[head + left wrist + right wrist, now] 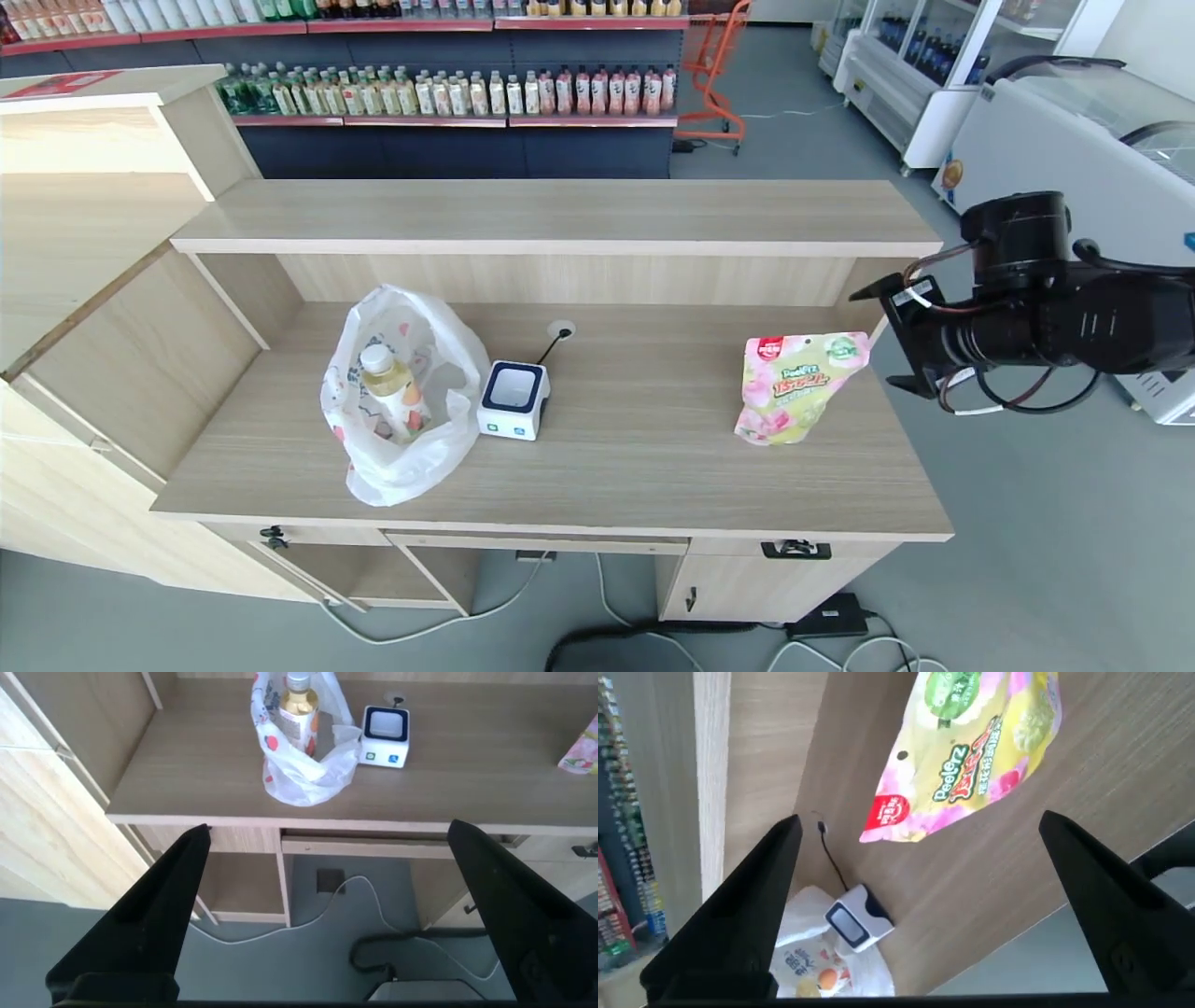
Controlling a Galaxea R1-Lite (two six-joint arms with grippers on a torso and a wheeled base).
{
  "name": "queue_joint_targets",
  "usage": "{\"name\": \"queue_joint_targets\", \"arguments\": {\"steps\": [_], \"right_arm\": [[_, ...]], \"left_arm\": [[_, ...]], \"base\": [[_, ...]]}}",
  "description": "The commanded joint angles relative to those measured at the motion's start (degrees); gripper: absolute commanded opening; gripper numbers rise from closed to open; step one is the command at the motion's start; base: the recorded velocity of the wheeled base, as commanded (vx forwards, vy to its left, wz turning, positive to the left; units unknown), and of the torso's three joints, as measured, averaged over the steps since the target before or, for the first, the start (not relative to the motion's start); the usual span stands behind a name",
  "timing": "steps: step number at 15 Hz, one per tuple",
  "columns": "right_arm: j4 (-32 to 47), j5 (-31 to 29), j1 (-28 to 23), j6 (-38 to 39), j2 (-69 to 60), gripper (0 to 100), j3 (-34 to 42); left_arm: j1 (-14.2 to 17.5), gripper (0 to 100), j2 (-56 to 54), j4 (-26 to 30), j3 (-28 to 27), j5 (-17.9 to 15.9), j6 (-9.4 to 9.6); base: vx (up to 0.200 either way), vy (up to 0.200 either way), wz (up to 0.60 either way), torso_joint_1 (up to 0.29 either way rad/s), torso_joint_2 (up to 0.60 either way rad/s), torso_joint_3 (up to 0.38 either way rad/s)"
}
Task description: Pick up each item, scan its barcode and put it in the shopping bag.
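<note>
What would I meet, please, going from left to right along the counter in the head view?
shopping bag -> barcode scanner -> snack pouch -> right gripper, at the counter's right end.

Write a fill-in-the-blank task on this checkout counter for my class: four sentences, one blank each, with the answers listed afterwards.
1. The bottle stands ___ the shopping bag.
2. The snack pouch lies on the counter, near the gripper of the robot's ___ arm.
3. That gripper's jaws are ___ and hold nothing.
4. The scanner sits between the shopping bag and the snack pouch, closer to the ___.
Missing words: inside; right; open; shopping bag.
</note>
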Motion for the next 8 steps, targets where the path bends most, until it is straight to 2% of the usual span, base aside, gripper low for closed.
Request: {"name": "queue_joint_targets", "arguments": {"steps": [1, 8], "right_arm": [[1.92, -0.15, 3.53, 3.2, 11.84, 100, -10.03], [2.27, -0.06, 3.79, 4.61, 21.5, 100, -18.12]], "left_arm": [[-0.05, 100, -0.02, -0.01, 0.01, -0.02, 0.0], [-0.05, 100, -0.02, -0.01, 0.01, -0.02, 0.0]], "base": [[0.0, 0.0, 0.0, 0.0, 0.0, 0.0], [0.0, 0.0, 0.0, 0.0, 0.0, 0.0]]}}
